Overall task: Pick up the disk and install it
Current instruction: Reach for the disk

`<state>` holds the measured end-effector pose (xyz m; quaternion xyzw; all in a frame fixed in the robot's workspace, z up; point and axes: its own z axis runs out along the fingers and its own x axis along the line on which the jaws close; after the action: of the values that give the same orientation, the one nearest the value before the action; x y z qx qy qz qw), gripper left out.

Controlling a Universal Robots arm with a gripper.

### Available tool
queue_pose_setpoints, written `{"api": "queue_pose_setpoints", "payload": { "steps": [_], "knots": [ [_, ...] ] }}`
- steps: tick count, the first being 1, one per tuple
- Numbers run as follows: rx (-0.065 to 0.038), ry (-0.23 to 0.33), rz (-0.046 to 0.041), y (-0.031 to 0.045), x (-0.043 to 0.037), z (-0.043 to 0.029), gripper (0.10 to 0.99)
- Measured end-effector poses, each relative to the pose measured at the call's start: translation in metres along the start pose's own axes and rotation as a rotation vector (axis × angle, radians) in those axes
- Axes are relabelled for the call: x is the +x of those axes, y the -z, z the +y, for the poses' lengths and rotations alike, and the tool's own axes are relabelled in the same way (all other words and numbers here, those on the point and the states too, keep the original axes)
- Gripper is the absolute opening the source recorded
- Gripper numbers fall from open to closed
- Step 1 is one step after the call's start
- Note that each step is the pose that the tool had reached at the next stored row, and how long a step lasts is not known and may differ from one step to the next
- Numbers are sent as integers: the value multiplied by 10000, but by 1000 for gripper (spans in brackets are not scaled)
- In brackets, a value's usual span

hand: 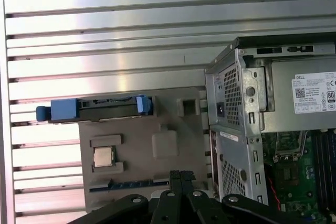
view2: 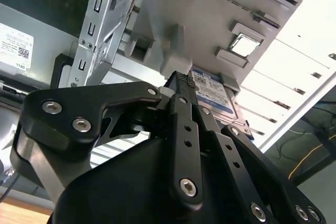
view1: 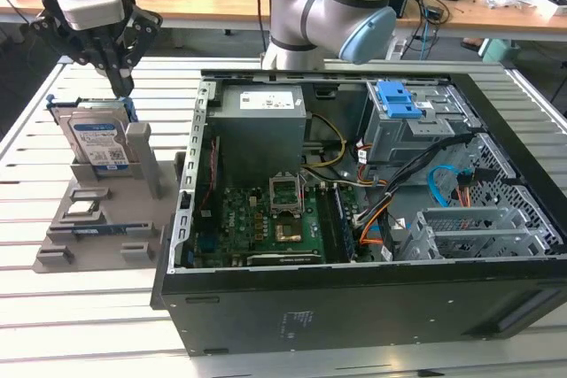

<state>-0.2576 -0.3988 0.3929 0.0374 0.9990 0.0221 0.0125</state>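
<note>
- Slatted table (view1: pixel 89 325): the disk (view1: pixel 93 137) stands upright in its grey holder (view1: pixel 97 236).
- Your gripper (view1: pixel 122 88) hangs just above it, pressed together; you should spread it squarely across the disk's flat faces.

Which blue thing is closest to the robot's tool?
The disk with the blue rail, standing on edge in the grey holder just below the tool. The blue flap and blue cable sit farther off, inside the computer case.
</note>
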Motion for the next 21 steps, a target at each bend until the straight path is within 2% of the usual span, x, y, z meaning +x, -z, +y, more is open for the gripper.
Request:
{"api": "queue_pose_setpoints", "payload": {
  "steps": [12,21],
  "knots": [
    [0,0,0,4,213,-16,106],
    [0,0,-1,4,444,-33,106]
  ]
}}
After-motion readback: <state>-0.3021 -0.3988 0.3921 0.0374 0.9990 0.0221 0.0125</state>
